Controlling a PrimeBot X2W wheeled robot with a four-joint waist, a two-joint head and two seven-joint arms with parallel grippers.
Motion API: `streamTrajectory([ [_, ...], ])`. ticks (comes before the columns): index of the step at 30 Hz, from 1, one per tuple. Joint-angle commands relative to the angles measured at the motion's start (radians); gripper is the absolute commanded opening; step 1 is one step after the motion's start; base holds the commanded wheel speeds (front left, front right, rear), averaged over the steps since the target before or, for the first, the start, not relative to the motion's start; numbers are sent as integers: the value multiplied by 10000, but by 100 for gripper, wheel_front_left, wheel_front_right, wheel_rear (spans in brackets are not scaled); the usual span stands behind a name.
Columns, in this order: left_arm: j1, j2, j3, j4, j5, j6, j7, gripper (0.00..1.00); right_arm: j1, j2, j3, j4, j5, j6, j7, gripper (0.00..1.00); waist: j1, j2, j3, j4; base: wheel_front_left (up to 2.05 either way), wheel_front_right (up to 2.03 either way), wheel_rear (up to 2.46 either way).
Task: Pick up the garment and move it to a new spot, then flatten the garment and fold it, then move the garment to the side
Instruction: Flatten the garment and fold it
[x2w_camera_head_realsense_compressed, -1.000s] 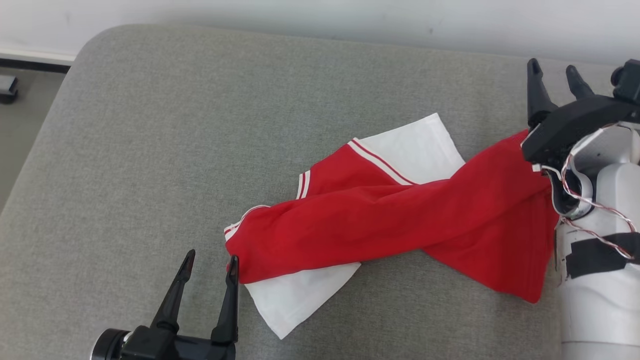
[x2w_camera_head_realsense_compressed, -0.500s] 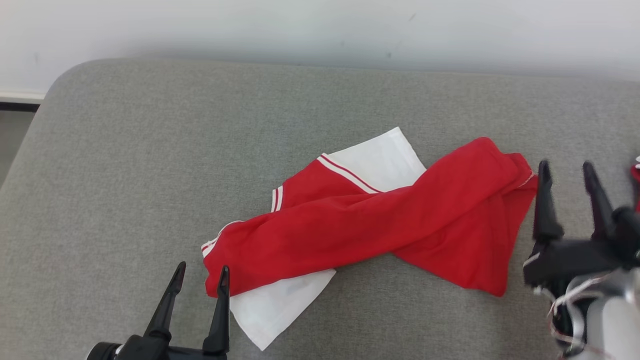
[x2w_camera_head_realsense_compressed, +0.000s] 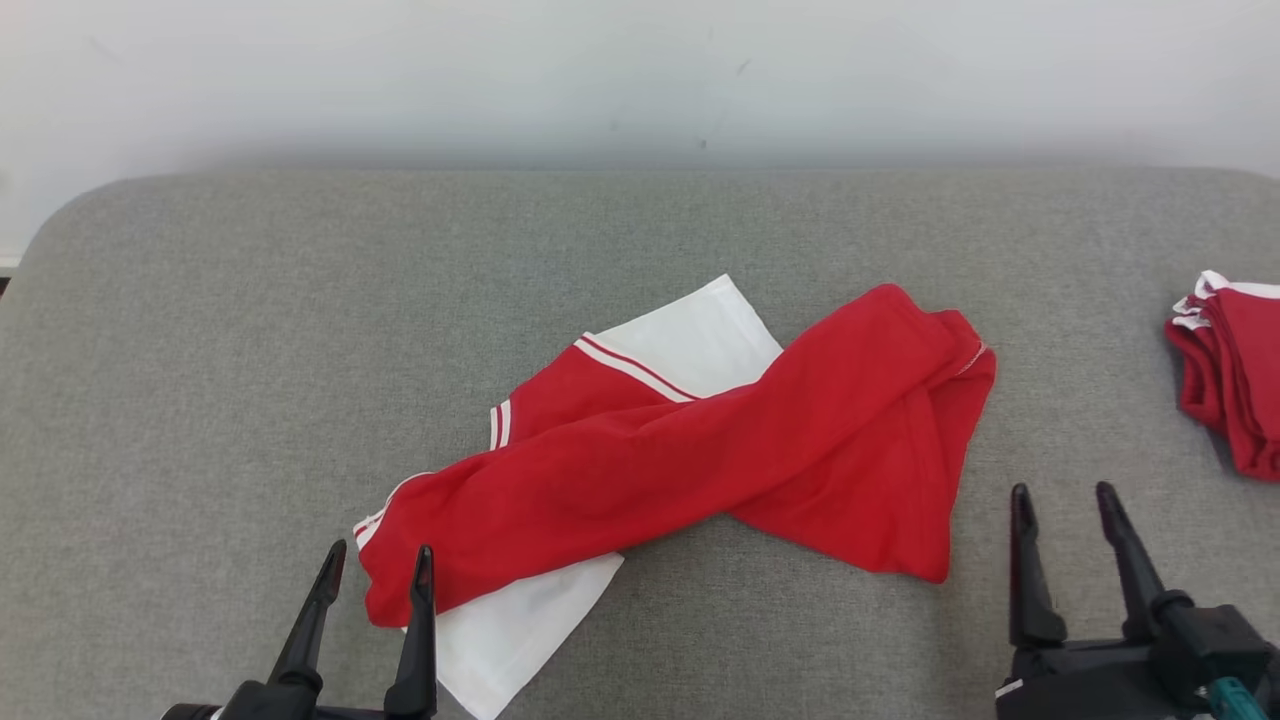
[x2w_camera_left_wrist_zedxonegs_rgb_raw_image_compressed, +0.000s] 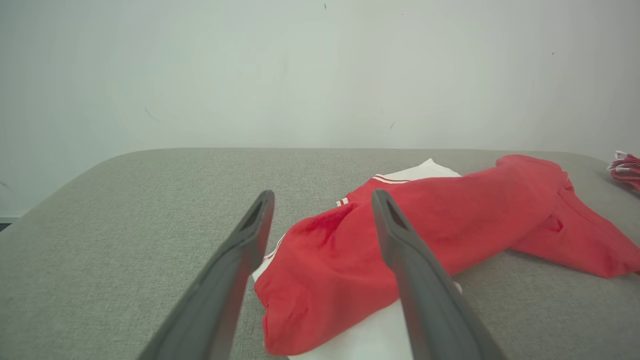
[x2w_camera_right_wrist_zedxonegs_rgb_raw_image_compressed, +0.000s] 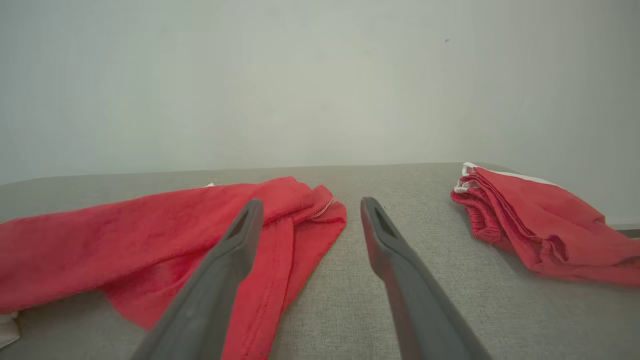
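Garment (x2w_camera_head_realsense_compressed: 680, 460) twisted; right wrist view shows pile (x2w_camera_right_wrist_zedxonegs_rgb_raw_image_compressed: 545, 235), waistband (x2w_camera_right_wrist_zedxonegs_rgb_raw_image_compressed: 481, 216) gathered.

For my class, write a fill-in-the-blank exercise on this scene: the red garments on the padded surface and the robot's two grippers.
1. The crumpled garment in the middle is red and ____.
2. The left gripper and the right gripper both have their jaws ____.
3. The second red garment lies on the robot's ____ side.
4. Both garments rest on a padded surface whose colour is ____.

Missing words: white; open; right; grey.
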Motion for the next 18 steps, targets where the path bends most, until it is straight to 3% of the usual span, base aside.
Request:
streamTrajectory([
  [1,155,-4,54,46,62,6,-33,100,110,46,133,53,17,-26,-91,100,1,1,-141,-127,0,0,0],
  [12,-185,191,239,955,-26,16,16,100,-40,43,447,176,178,-26,-243,100,1,1,-354,-263,0,0,0],
  [18,-1098,640,255,1962,-250,-1,1061,100,-113,45,519,112,219,-26,-208,100,1,1,-248,-313,0,0,0],
])
